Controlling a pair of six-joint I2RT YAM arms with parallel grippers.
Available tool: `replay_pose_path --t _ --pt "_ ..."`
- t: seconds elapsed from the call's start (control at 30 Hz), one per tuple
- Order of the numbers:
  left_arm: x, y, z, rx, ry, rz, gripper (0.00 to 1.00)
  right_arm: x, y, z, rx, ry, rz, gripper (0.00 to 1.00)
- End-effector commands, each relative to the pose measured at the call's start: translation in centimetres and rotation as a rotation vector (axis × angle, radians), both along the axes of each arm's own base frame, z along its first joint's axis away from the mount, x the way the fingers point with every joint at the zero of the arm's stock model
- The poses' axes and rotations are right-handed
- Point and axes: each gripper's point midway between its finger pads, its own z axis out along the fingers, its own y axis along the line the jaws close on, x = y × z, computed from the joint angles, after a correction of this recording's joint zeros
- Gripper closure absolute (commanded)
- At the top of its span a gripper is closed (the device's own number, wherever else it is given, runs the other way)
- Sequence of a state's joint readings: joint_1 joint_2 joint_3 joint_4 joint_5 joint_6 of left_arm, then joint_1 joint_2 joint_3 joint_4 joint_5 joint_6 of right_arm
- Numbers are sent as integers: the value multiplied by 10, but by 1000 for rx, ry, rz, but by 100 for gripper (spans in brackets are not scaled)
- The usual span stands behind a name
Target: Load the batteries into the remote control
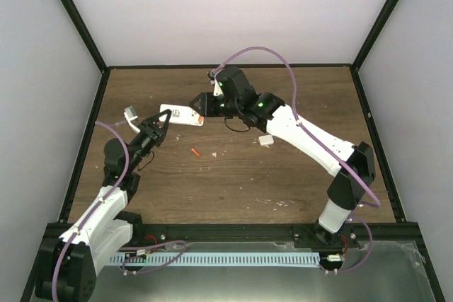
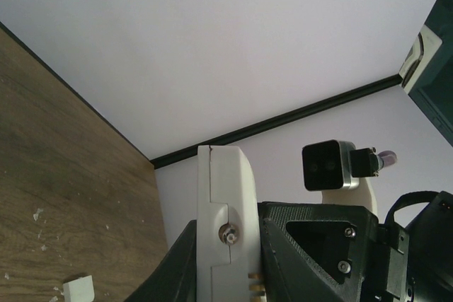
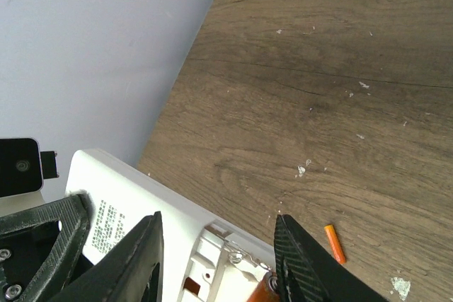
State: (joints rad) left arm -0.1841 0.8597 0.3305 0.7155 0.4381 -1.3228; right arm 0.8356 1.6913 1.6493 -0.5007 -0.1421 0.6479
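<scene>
My left gripper (image 1: pixel 154 131) has its jaws fully clamped on the remote control (image 1: pixel 180 114). They pinch it across its thin white body near one end and hold it up off the desk (image 1: pixel 233 189), over the far left part. In my left wrist view the remote shows edge-on. It is a hard, smooth plastic shell, which I judge light and stiff but slick enough to twist in a narrow pinch. I would keep my hold on the flat faces and away from the open bay.

Just right of that, one of the batteries (image 1: pixel 195 152) lies loose on the desk, apart from everything else. It is tiny, rigid and round, so I expect it to roll or squirt out at a nudge. I would take it across the middle of the barrel, with the jaws nearly closed before touching it.

Further right, my right gripper (image 3: pixel 216 228) hangs over the remote's open compartment with its jaws partly spread, one finger on each side of the bay. They are not clamped on anything I can make out. A second battery (image 3: pixel 262 291) sits in the bay beside the right finger. I cannot tell whether that finger touches it. The contact spring will likely push back, so the battery needs a firm, straight press.
</scene>
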Motion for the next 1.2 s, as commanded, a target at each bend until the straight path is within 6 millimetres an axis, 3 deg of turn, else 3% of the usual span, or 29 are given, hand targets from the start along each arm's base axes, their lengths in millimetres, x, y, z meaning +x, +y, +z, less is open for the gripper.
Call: replay_pose_path --t 0.0,0.47,0.8,1.17 --pt "-3 -2 26 -2 -85 -6 100 -5 4 23 43 -21 15 64" --pt "-3 -1 25 -6 -83 -3 100 0 -12 13 -19 -4 -66 59" --pt "-2 -1 24 -3 -80 -3 100 -15 -3 24 51 47 5 59" --pt "-2 -1 24 -2 -77 -3 100 -15 -2 29 61 40 10 59"
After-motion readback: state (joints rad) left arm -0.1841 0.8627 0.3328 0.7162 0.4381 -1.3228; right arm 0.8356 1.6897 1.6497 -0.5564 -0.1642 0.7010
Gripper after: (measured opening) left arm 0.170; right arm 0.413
